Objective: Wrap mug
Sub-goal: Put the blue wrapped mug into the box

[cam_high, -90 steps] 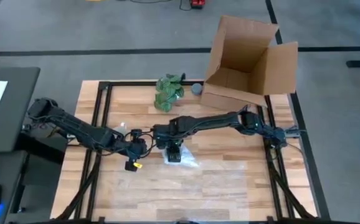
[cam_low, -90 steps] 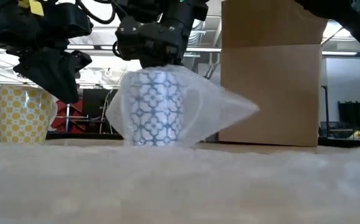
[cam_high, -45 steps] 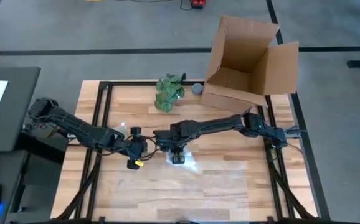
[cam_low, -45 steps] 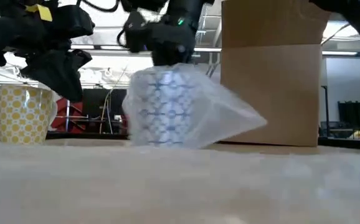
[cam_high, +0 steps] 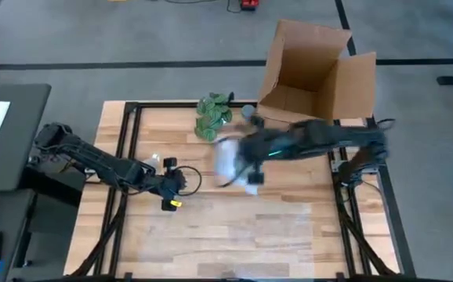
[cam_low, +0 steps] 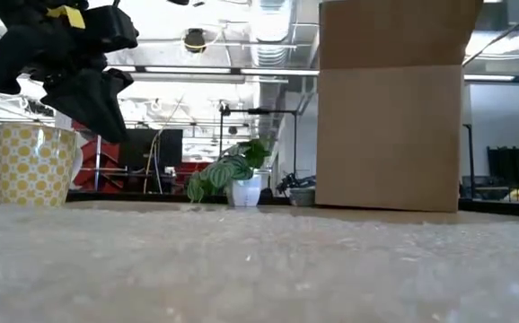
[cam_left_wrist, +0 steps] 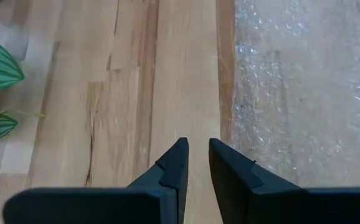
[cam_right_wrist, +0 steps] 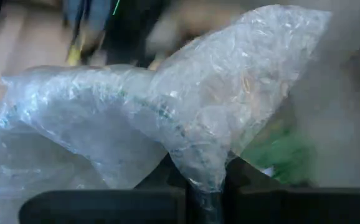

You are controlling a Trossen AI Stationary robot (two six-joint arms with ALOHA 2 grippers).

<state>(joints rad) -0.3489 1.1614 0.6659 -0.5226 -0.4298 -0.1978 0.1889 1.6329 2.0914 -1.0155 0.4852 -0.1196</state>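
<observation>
- Right tool (cam_high: 251, 166) is up off the counter (cam_high: 289, 227), near the middle-rear, between the green leafy plant (cam_high: 211, 114) and the cardboard box (cam_high: 314, 74); heavily blurred in the high view.
- Its wrist view shows the two dark fingers pinched tight on a fold of clear bubble wrap (cam_right_wrist: 186, 118), the sheet bunched and ballooning ahead of the tool.
- The mug: a pale bundle (cam_high: 228, 159) hangs just beside the right tool in the high view (wrap and mug cannot be told apart there). The mug itself is not plainly visible in any view; the low view shows none on the counter where the tool is.
- Left tool (cam_high: 181, 182) sits low over the counter left of centre, well apart from the bundle. Its wrist view shows the fingers (cam_left_wrist: 175, 163) nearly together with a narrow gap, nothing between them.
- A flat sheet of bubble wrap (cam_left_wrist: 298, 93) lies on the wood ahead of the left tool.
- Low view: yellow patterned cup (cam_low: 33, 165) at left, the left tool's dark bulk above it; the plant in a small white pot at the rear; the box at right.
- A small grey round object (cam_high: 247, 111) rests between plant and box.
</observation>
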